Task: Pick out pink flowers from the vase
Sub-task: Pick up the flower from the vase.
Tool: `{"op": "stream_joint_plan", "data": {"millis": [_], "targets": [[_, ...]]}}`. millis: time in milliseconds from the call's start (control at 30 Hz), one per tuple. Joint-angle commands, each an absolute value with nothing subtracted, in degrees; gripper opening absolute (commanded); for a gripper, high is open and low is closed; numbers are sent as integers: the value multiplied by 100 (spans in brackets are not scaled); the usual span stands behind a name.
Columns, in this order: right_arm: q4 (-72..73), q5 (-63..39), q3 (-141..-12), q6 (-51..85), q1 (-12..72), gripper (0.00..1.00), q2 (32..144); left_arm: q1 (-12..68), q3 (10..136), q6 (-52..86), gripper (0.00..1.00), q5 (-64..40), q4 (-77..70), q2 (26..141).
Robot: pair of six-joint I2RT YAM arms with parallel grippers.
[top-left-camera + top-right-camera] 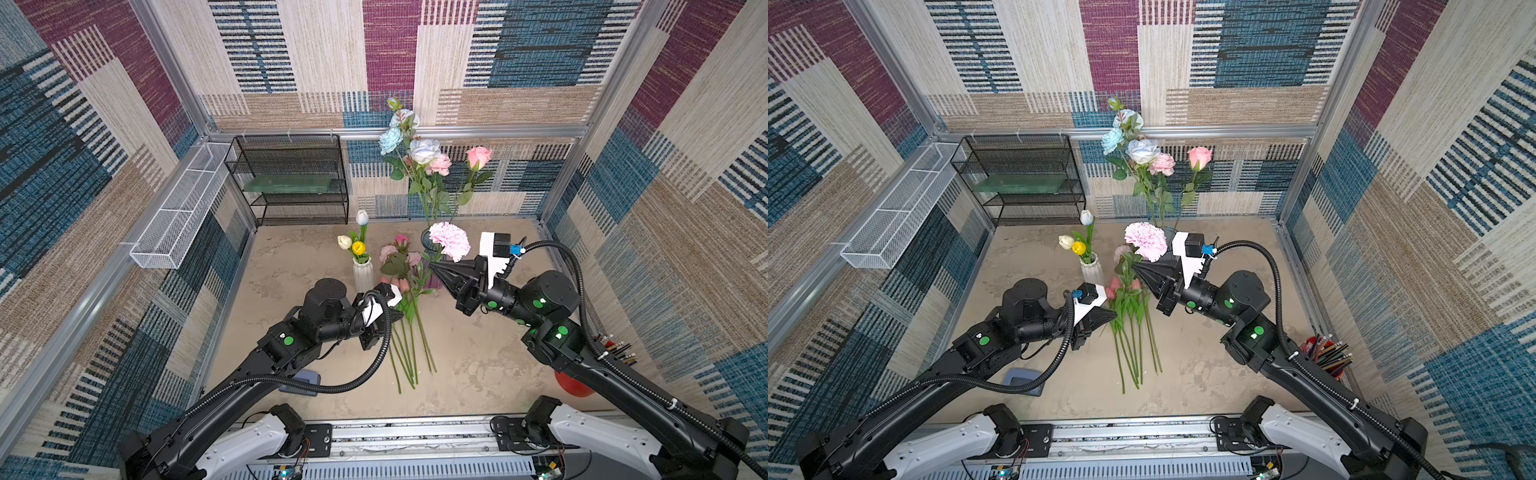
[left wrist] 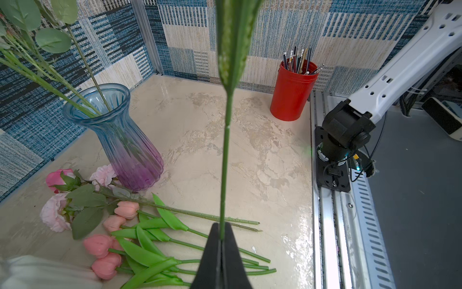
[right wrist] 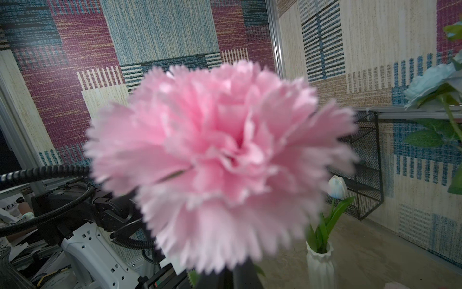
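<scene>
A frilly pink carnation hangs above the table in front of the blue-purple glass vase. My left gripper is shut on its long green stem well below the bloom. My right gripper sits right under the bloom; the bloom hides its tips in the right wrist view. A pink rose and a pink peony stand in the vase among pale blue and white roses. Several pink tulips and pink blooms lie on the table.
A white ribbed vase with white and yellow tulips stands left of the pile. A red cup of pencils is at the near right corner. A black wire shelf and a white mesh basket line the back left.
</scene>
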State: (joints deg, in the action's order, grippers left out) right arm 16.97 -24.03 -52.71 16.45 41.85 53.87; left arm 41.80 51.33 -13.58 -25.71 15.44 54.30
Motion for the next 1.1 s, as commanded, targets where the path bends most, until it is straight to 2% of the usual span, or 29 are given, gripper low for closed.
{"op": "stream_joint_plan", "data": {"millis": [0,200,500,800,1067], "targets": [[1663,-2269,-5356,1568,4223,30,5358,4181,5098,-1245,0,-2575,1309,5369],[2130,-2185,-4843,1478,4353,43,5068,4180,4923,-1046,0,-2456,1131,5259],[2287,-2120,-4137,1020,4897,54,4911,4184,4588,-624,0,-2390,762,5086],[3574,-1135,-3261,1228,5481,55,5260,4184,4334,251,0,-2467,-35,4992],[3847,-1013,-3410,1382,5470,48,5790,4183,4250,503,0,-2531,-258,4942]]}}
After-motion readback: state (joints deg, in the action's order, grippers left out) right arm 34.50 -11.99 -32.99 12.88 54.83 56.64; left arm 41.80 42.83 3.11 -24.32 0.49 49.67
